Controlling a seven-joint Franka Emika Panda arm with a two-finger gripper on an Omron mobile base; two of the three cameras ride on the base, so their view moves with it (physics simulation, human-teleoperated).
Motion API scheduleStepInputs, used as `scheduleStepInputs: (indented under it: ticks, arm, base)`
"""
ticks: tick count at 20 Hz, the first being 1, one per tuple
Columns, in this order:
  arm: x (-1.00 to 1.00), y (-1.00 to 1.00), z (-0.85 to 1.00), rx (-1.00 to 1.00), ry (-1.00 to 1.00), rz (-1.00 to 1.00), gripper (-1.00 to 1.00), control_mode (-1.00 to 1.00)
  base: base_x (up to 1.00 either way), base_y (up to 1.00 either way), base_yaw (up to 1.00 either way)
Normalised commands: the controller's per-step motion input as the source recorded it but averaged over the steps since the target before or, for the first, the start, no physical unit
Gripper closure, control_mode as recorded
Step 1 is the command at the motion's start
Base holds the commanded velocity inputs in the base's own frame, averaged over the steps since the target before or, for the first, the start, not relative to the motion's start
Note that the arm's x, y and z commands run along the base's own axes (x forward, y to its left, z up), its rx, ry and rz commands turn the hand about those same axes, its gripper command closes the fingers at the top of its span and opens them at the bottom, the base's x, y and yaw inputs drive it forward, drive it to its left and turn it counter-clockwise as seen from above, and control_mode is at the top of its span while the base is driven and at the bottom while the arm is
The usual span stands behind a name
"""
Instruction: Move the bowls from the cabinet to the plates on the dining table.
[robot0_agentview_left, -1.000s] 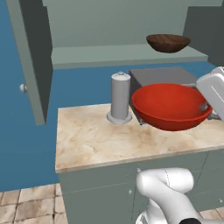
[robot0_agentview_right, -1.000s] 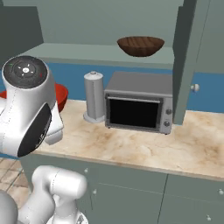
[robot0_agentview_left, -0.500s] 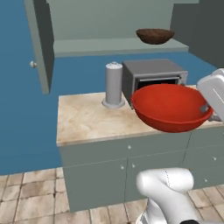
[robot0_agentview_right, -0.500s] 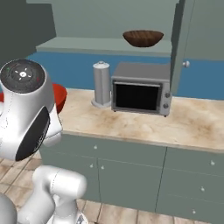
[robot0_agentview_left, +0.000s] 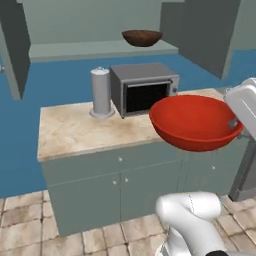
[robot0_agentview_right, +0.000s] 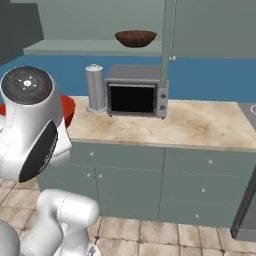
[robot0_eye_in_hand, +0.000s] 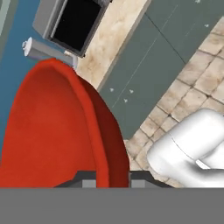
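Gripper (robot0_eye_in_hand: 107, 178) pinches the rim of the red bowl (robot0_agentview_left: 195, 121), one finger on each side of the wall; fingertips barely show at the bottom of the hand view.

Red bowl held in the air, roughly level, out in front of the counter (robot0_agentview_left: 75, 131) edge. In the left base view its far rim overlaps the front edge of the marble-patterned top; bowl body hangs over the top of the lower cabinet fronts (robot0_agentview_left: 110, 185). In the right base view a sliver of red (robot0_agentview_right: 68, 107) shows behind the white arm.

Brown bowl (robot0_agentview_left: 142, 38) sits on the pale green shelf (robot0_agentview_left: 75, 50) of the open cabinet (robot0_agentview_right: 210, 30), near the shelf's front edge, upright, alone.

On the counter: grey toaster oven (robot0_agentview_right: 136, 91) with dark door, a grey cylinder (robot0_agentview_right: 95, 88) just beside it on its left, apart from it. Counter to the right of the oven is bare marble (robot0_agentview_right: 210, 125).

Cabinet door (robot0_agentview_left: 12, 50) stands open at the left; another door edge (robot0_agentview_right: 167, 45) hangs above the oven's right end.
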Motion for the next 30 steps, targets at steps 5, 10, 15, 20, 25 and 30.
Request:
scheduleStepInputs:
  ticks: [5, 10, 15, 20, 25, 30]
  arm:
    - [0.0, 0.0, 0.0, 0.0, 0.0, 0.0, 1.0, 1.0]
    - [0.0, 0.0, 0.0, 0.0, 0.0, 0.0, 1.0, 1.0]
    - [0.0, 0.0, 0.0, 0.0, 0.0, 0.0, 1.0, 1.0]
    - [0.0, 0.0, 0.0, 0.0, 0.0, 0.0, 1.0, 1.0]
    - [0.0, 0.0, 0.0, 0.0, 0.0, 0.0, 1.0, 1.0]
    - [0.0, 0.0, 0.0, 0.0, 0.0, 0.0, 1.0, 1.0]
  base:
    - [0.0, -0.43, -0.72]
    - [0.11, -0.39, -0.81]
    - [0.11, -0.39, -0.78]
    - [0.21, -0.33, -0.71]
    - [0.22, -0.31, -0.69]
    - [0.12, -0.13, -0.66]
